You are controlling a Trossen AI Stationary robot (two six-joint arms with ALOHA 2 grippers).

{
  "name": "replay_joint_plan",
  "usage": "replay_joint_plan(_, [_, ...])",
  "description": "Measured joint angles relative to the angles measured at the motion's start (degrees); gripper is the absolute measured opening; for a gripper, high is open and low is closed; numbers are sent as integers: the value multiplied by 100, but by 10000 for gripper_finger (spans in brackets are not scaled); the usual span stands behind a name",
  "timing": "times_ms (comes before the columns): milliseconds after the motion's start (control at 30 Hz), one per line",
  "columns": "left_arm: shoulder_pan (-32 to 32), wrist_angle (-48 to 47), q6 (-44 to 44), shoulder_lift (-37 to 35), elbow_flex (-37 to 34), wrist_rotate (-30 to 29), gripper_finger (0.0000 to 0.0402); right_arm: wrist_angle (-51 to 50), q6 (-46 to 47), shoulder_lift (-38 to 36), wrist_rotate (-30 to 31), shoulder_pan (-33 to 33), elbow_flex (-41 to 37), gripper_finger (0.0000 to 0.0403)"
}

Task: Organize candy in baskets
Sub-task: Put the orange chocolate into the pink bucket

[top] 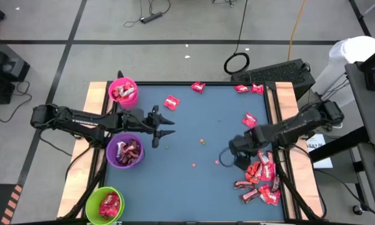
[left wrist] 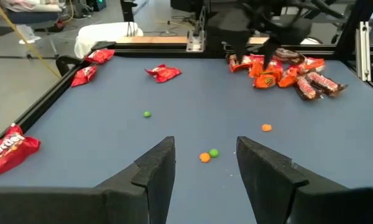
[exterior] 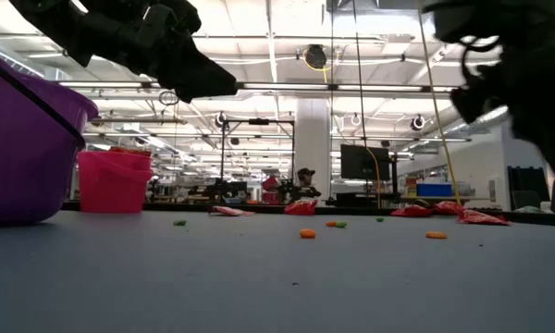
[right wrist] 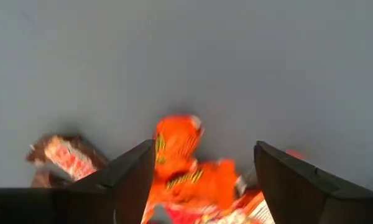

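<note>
Hovering wide open over the candy pile (top: 260, 178), right tool (right wrist: 205, 180) empty, left tool (left wrist: 205, 174) parted, empty, beside purple basket (top: 125, 152).

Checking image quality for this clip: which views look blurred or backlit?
Right wrist view: motion-smeared, the candy pile between the open end effector's fingers is soft. Low view: bright ceiling lights leave both arms as silhouettes; the purple basket up close is slightly soft. High and left wrist views: evenly lit, clear.

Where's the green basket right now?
High view: the green basket sits at the table's near-left corner, just below the purple basket, with red candy inside.
</note>
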Motion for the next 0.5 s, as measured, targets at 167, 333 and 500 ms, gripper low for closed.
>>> replay_joint_plan(167, [0, -7, 0, 0, 0, -6, 177, 201, 954, 3, -271, 764, -102, 240])
replay_joint_plan(333, [0, -2, 0, -2, 0, -6, 177, 349, 1454, 68, -49, 1226, -102, 219])
replay_joint_plan(500, [1, 8, 1, 0, 0, -12, 177, 502, 1550, 331, 119, 1482, -102, 204])
